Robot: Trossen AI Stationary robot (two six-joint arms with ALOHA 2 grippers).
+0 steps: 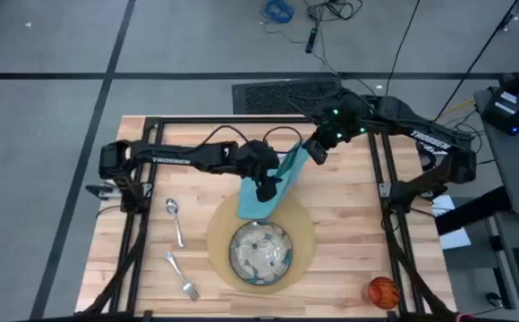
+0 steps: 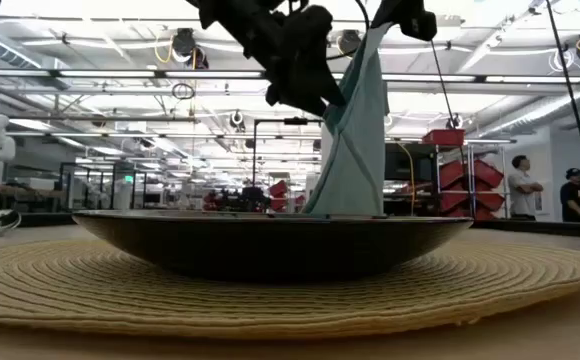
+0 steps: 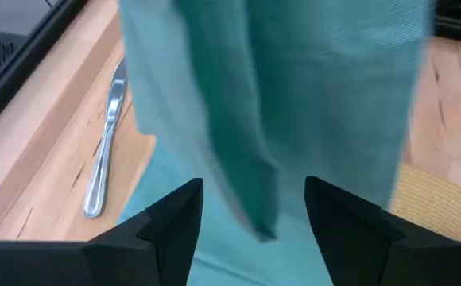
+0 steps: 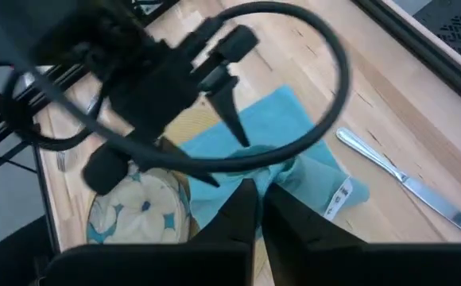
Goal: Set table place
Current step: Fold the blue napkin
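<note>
Teal napkin (image 1: 273, 188) hanging lifted, grey dish (image 1: 259, 252) on placemat (image 1: 304, 234)

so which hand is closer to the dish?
Left. The left hand hangs open just past the dish's far rim, over the napkin. The right hand is farther back, pinching the napkin's raised end.

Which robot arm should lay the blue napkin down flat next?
Probably the right. Its right gripper already pinches the teal napkin and holds it hanging above the table. The left gripper is open beside the cloth, gripping nothing.
</note>
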